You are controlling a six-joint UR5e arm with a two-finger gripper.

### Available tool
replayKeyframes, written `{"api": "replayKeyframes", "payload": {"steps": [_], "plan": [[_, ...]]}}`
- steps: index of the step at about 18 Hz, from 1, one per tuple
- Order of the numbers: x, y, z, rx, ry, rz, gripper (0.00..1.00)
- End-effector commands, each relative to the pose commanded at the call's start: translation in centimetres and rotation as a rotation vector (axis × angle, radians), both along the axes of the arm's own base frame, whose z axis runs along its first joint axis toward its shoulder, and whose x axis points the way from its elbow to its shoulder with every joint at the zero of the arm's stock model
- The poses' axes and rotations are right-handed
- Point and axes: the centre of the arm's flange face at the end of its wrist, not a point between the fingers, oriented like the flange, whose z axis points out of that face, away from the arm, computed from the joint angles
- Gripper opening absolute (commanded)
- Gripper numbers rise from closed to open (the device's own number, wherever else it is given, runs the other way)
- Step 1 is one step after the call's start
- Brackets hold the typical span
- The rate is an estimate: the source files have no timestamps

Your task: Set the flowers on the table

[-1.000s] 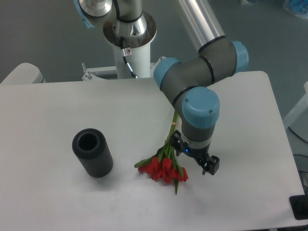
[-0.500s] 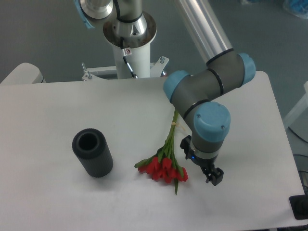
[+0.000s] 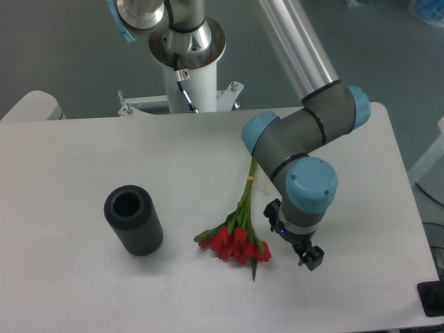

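Note:
The flowers (image 3: 237,236), red tulip blooms on long green stems, lie flat on the white table (image 3: 76,284) near its middle front. The stems run up and to the right, under the arm. My gripper (image 3: 293,234) hangs just right of the blooms, pointing down and apart from them. It is open and holds nothing. One dark fingertip (image 3: 313,259) shows at the lower right; the other finger (image 3: 271,209) shows at the upper left beside the stems.
A dark grey cylindrical vase (image 3: 133,220) stands on the table's left half, its opening facing up. The robot's base column (image 3: 186,48) rises behind the table's far edge. The table's right edge runs close behind the arm.
The gripper has moved right and slightly toward the front, away from the flowers. The flowers and vase have stayed where they were.

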Motion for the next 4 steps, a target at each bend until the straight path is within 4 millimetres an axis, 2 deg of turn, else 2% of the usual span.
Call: {"api": "replayKeyframes", "payload": {"steps": [4], "plan": [[0.01,0.01,0.00,0.001,-0.001,-0.002,1.00]]}}
